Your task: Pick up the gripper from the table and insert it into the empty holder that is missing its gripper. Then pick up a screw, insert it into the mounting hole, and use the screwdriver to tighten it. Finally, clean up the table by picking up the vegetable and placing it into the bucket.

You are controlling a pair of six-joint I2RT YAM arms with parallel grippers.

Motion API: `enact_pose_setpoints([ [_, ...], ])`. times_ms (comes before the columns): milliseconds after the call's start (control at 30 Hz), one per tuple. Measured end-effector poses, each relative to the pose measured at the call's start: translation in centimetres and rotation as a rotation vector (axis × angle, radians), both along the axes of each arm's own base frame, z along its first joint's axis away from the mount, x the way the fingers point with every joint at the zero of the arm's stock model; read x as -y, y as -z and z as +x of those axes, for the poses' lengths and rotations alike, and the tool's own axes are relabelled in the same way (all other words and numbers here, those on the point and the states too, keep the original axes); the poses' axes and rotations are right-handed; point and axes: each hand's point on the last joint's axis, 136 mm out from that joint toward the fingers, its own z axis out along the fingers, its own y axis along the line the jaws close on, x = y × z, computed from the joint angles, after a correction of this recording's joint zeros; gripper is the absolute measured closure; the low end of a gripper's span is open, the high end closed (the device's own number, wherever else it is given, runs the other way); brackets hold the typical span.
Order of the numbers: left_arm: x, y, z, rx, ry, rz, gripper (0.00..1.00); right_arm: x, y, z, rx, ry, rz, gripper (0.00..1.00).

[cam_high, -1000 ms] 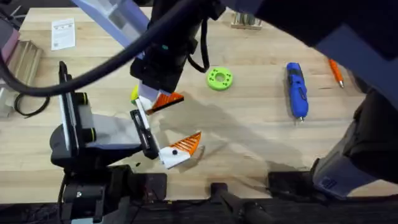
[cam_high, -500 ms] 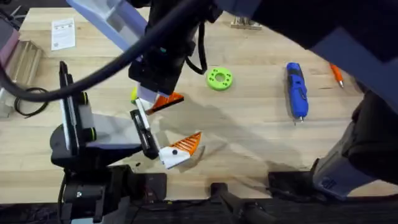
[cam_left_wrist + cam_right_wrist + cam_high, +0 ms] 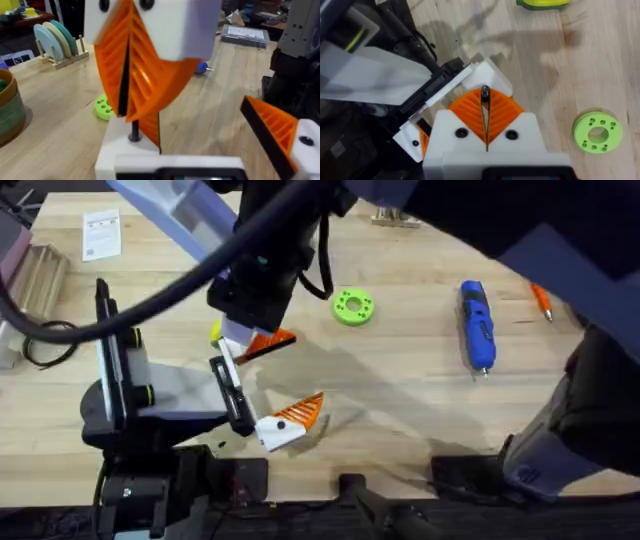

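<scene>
1. Screw [image 3: 484,93]: small, dark, stiff metal. Likely light and slippery, so easy to drop or tip. Best held by the shank just under the head, kept in line with the hole.
2. Pinched at the very tip of the right gripper [image 3: 486,112], ribbed orange pads pressed together on it, poised over the white holder [image 3: 487,75] toward the table's [image 3: 400,400] front-left part.
3. Left gripper [image 3: 262,385]: open or closed cannot be told.
4. Tight quarters at the holder: the white mount and an orange finger [image 3: 270,131] close by, little room for sideways correction.
5. Vegetable [image 3: 215,331] just beside the right gripper on its left, half hidden; judged at risk of a nudge.
6. Green disc [image 3: 352,307] near the table's middle, clear of the work.
7. Screwdriver [image 3: 477,323] well apart toward the right edge, tip pointing to the front; slim orange tool [image 3: 540,297] just beyond it.
8. Bucket [image 3: 7,107] off to one side, not in the way.
</scene>
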Motion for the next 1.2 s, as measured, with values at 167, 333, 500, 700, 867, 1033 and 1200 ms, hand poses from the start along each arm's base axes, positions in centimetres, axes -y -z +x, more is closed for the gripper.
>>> enact_pose_setpoints([
  [167, 0.0, 0.0, -0.01, 0.0, 0.0, 0.0, 0.015, 0.01, 0.02, -0.01, -0.001, 0.0, -0.001, 0.995],
  [333, 0.01, 0.0, -0.01, 0.002, 0.001, 0.001, 0.016, 0.03, -0.1, -0.01, 0.001, 0.0, 0.0, 0.995],
  [500, 0.03, -0.01, -0.06, 0.004, 0.004, 0.001, 0.015, 0.27, -0.08, -0.15, -0.005, 0.0, -0.009, 0.996],
  [700, 0.03, -0.01, -0.07, 0.004, 0.004, 0.001, 0.014, 0.4, -0.06, -0.2, -0.007, 0.001, -0.015, 0.996],
  [867, 0.03, -0.01, -0.07, 0.004, 0.004, 0.001, 0.015, 0.4, -0.09, -0.19, -0.006, 0.001, -0.015, 0.996],
  [1033, 0.03, -0.01, -0.07, 0.004, 0.004, 0.001, 0.016, 0.4, -0.07, -0.2, -0.006, 0.001, -0.015, 0.996],
  [1200, 0.03, -0.01, -0.07, 0.004, 0.004, 0.001, 0.016, 0.4, -0.09, -0.19, -0.006, 0.002, -0.015, 0.996],
])
